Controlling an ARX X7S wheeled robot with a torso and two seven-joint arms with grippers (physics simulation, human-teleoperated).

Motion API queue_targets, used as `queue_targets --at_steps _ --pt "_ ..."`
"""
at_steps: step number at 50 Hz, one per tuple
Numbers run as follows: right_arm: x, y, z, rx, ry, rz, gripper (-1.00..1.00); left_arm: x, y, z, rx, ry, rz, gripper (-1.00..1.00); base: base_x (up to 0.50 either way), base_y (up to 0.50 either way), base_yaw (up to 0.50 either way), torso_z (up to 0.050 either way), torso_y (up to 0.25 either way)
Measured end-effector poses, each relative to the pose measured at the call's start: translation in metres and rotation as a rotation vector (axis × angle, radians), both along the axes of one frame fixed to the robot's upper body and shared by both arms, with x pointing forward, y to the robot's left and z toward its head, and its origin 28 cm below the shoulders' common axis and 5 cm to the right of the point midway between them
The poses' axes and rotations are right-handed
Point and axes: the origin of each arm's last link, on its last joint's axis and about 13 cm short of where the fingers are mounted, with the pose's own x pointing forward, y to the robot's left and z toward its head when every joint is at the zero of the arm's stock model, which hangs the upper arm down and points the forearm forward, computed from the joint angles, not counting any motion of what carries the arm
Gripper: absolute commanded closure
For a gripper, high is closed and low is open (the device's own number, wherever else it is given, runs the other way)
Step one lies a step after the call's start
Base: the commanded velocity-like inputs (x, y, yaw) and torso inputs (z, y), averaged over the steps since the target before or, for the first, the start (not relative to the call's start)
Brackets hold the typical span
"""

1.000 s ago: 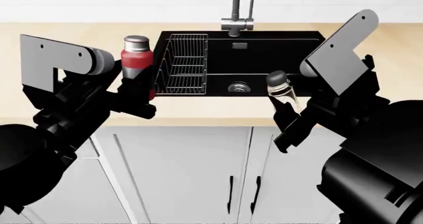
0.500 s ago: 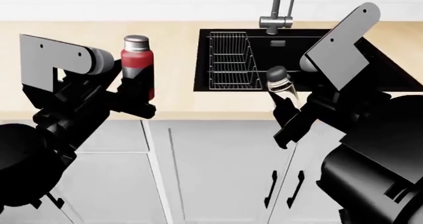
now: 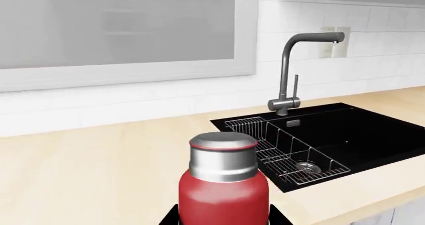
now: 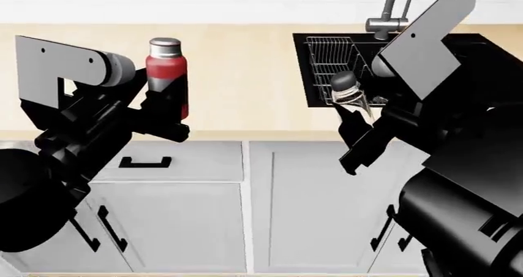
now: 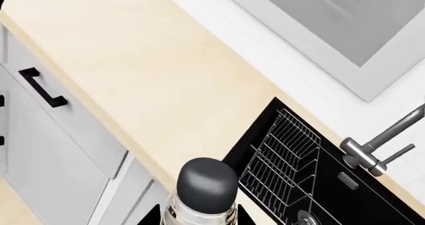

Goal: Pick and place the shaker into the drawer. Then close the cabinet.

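The whole view had swung left since a moment earlier: the sink [image 4: 408, 68] had slid to the upper right of the head frame, and a narrow drawer front with a short black handle [image 4: 146, 162] had come into sight at lower left, below the counter [image 4: 237, 81]. Both arms kept their raised poses in the frame. The left arm reached up from the lower left, its left gripper [image 4: 168, 108] pinching the lower body of the shaker [image 4: 166, 75], held upright over the counter at upper left, silvery top up. In the left wrist view the shaker [image 3: 224, 185] filled the bottom centre, the faucet [image 3: 295, 65] behind it. The right arm angled up from the lower right, its right gripper [image 4: 353, 119] clamped on the clear shaker [image 4: 347, 96], tilted, near the wire rack [image 4: 331, 68]
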Motion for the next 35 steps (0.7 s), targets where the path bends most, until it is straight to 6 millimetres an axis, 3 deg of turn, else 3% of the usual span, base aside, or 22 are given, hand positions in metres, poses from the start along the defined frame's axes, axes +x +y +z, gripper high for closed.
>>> queue_targets --at_steps 35 --pt "-0.0008 0.0014 -0.0023 0.0 -0.001 -0.003 1.0 -0.0037 0.0008 -0.0021 0.003 0.004 -0.007 1.0 -0.12 0.5 0.0 0.0 0.0"
